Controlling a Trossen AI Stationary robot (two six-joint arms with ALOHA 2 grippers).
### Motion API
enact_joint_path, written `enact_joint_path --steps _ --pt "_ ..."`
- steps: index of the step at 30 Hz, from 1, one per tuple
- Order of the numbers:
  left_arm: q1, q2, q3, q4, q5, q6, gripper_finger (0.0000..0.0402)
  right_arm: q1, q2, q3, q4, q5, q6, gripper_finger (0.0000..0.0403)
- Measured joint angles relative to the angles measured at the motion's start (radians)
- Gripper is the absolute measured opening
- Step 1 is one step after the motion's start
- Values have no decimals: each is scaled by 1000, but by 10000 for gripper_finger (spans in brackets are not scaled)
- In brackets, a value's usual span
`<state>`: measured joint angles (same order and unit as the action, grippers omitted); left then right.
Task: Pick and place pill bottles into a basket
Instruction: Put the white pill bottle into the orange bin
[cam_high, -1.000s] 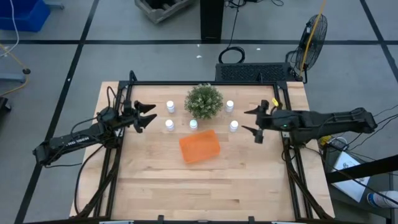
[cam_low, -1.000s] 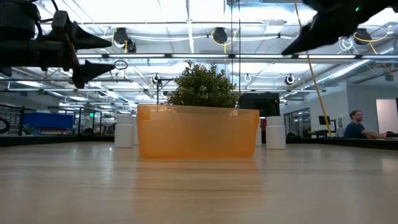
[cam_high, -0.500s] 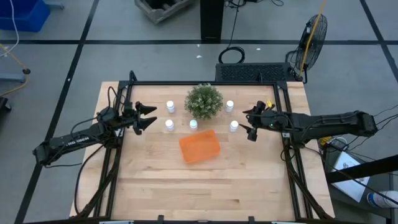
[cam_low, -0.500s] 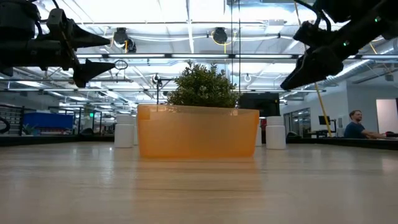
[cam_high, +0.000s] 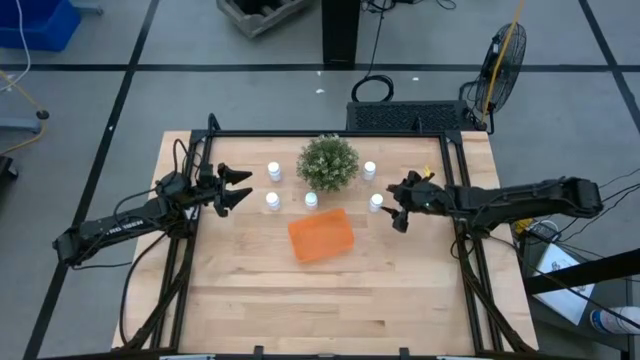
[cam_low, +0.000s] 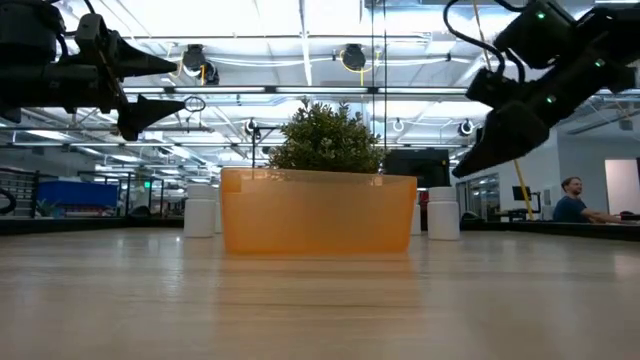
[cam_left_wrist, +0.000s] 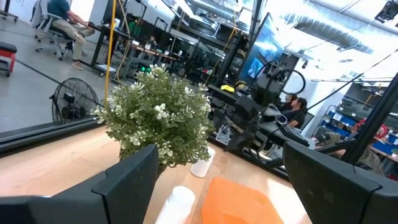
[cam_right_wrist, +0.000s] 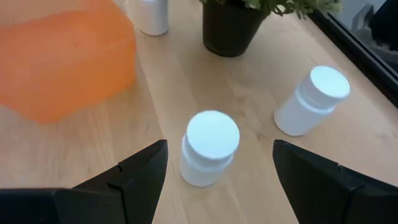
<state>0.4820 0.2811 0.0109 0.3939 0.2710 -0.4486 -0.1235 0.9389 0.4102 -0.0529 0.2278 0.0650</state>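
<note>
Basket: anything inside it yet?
The high view shows the orange basket with no bottles inside. The five white pill bottles stand on the table around the plant.

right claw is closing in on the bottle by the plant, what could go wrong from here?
1. The right claw is open over the nearest pill bottle; if off-centre, a finger may tip it.
2. A second bottle and the plant pot stand nearby; a wide approach might clip either.
</note>
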Motion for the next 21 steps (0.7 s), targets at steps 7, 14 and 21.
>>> enact_joint_path --steps 7,14,21 --pt "0 0 0 0 0 0 349 -101 101 179 -178 -106 -57 281" --pt "0 0 0 0 1 -1 349 -157 254 298 -320 -234 -52 281" --pt "0 0 0 0 1 -1 349 -157 338 343 -317 -258 -77 281"
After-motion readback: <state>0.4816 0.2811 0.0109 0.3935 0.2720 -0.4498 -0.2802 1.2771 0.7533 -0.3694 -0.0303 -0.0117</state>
